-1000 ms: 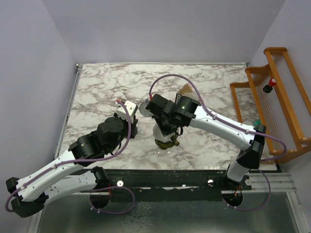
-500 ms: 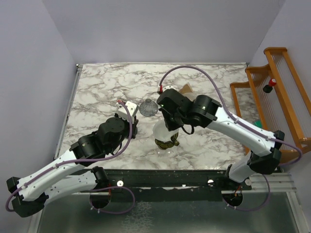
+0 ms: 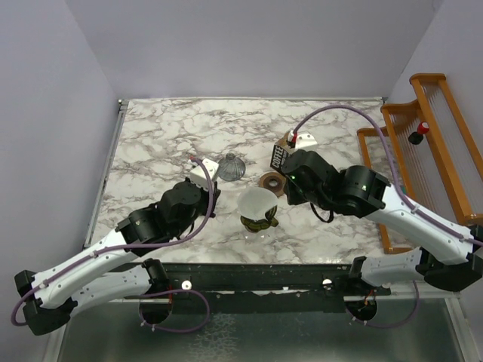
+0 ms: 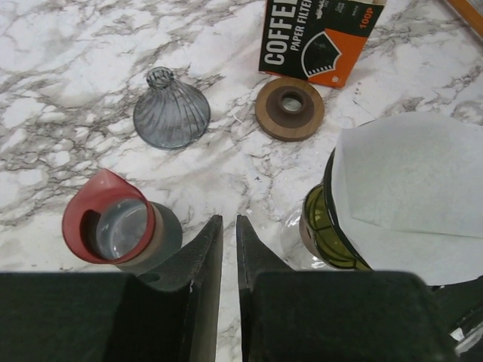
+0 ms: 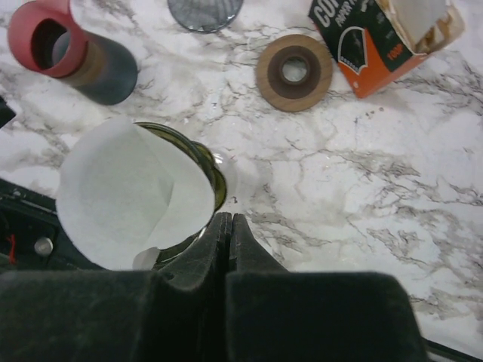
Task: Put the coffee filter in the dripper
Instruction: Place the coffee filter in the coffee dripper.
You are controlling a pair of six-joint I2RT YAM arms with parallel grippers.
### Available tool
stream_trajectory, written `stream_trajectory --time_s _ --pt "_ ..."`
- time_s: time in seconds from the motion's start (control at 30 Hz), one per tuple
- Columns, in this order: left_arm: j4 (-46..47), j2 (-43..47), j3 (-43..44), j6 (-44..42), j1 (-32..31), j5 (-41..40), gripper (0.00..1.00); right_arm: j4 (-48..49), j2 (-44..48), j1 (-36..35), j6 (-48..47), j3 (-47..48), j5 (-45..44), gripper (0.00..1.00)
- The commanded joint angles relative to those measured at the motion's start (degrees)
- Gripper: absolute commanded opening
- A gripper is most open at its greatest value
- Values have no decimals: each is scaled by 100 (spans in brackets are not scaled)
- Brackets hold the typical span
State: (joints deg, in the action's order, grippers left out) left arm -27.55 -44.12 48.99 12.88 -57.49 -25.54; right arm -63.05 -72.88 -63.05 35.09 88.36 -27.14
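Seemingly done, but not secure: the coffee filter (image 5: 132,192) sits mouth-up in the olive glass dripper (image 5: 210,172), left of centre in the right wrist view and low centre in the top view. The paper overhangs the rim toward the lower left, and the dark rim shows bare only on the upper right. It reads as lopsided, not pressed down to the walls.

Right gripper (image 5: 229,220): fingers pressed together, nothing between them, tips just beside the filter's lower right edge.
Left gripper (image 4: 226,226): fingers a narrow slit apart, pinching nothing, hanging between the red-rimmed cup (image 4: 113,226) at lower left and the dripper at right.

Risks, as I judge them:
- the filter is thin and light; a brush from the right fingertips on lifting away could drag or tip it out, since it looks only loosely seated
- the lopsided paper may fold or slide off under its own lean
- a sideways sweep by the left arm could knock the cup or nudge the dripper; both are near
- carton (image 4: 321,38), wooden ring (image 4: 290,109) and grey ribbed glass cone (image 4: 172,111) lie in the upper frame, well apart, so little hazard there
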Motion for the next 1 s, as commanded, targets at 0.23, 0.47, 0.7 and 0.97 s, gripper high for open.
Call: stream_trajectory --time_s 0.23,0.47,0.7,0.97 --pt "-477 -143 -401 2031 -7 1250 5 318 777 -32 594 -1291 -1237 1" --pt "-238 -233 -1129 3205 -7 1697 0 640 1010 -31 525 -1734 -1383 1" --pt "784 -801 -1661 3841 -7 2064 0 1122 1231 -26 352 -1826 -1147 1" --pt "1866 -1500 -1973 4202 -7 2290 0 1248 1705 -29 332 -1942 -1132 1"
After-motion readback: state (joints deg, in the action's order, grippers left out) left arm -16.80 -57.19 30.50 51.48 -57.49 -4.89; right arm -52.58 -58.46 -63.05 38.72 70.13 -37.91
